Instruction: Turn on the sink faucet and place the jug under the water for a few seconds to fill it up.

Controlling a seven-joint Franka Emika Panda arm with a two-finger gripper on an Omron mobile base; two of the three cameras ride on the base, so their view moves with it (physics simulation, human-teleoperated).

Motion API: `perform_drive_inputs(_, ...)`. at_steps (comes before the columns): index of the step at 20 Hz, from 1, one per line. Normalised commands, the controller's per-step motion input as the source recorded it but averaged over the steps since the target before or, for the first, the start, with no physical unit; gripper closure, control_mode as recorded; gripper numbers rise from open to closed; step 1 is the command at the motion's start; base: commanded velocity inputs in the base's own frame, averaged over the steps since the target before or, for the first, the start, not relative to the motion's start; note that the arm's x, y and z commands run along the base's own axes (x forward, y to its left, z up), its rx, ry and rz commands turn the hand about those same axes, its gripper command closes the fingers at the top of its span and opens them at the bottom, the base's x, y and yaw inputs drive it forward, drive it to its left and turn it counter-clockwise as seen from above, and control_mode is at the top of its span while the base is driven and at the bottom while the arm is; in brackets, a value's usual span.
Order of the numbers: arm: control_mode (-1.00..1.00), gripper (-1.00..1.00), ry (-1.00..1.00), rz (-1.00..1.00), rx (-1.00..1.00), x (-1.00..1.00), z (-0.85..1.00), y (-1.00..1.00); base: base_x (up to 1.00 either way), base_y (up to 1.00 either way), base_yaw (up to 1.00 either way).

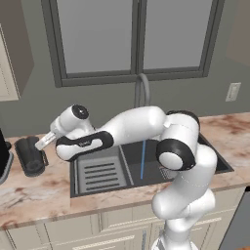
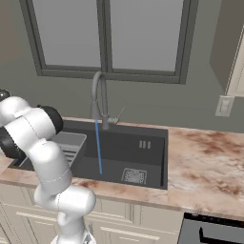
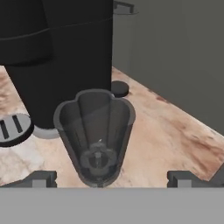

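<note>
The water [image 2: 98, 147] is already running: a thin blue stream falls straight from the faucet [image 2: 98, 102] into the sink [image 2: 143, 157]. So the tap step looks done, and the jug [image 1: 30, 155] is yet to be fetched.

The jug is seen on the bench [image 1: 34, 195] at about 9 o'clock from the sink, just beside a black machine [image 3: 57, 57]. In the hand view it is seen from above, with its open mouth up and the machine at its 12 o'clock.

The tool [image 3: 109, 179] is held wide open, with one tip on each side of the jug and nothing gripped. It hangs just over the jug.

The jug is judged to be stiff and light while empty (it will get much heavier when full). Its wall looks fluted, but it may still slip. A good hold is thought to be across the rim, with one finger inside and one outside, or across the body if the tips reach round it. The handle cannot be made out in the hand view. The jug should be kept upright, so that no water is spilled later.
</note>
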Motion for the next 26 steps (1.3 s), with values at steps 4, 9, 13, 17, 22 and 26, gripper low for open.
perform_drive_inputs(4, -1.00, -1.00, 0.00, 0.00, 0.00, 0.00, -0.10, 0.04, 0.00, 0.00, 0.00)
perform_drive_inputs(9, -1.00, -1.00, 0.00, 0.00, 0.00, 0.00, -0.33, 0.15, 0.00, 0.00, 0.00)
perform_drive_inputs(13, -1.00, -1.00, 0.01, 0.00, 0.00, 0.00, -0.19, 0.11, 0.00, 0.00, 0.00)
perform_drive_inputs(17, -1.00, -1.00, 0.02, 0.00, 0.00, 0.02, -0.11, 0.07, 0.00, 0.00, 0.00)
perform_drive_inputs(22, -1.00, -1.00, 0.05, 0.00, 0.00, 0.09, -0.14, 0.18, 0.00, 0.00, 0.00)
perform_drive_inputs(26, -1.00, -1.00, 0.04, 0.00, 0.00, 0.14, -0.06, 0.06, 0.00, 0.00, 0.00)
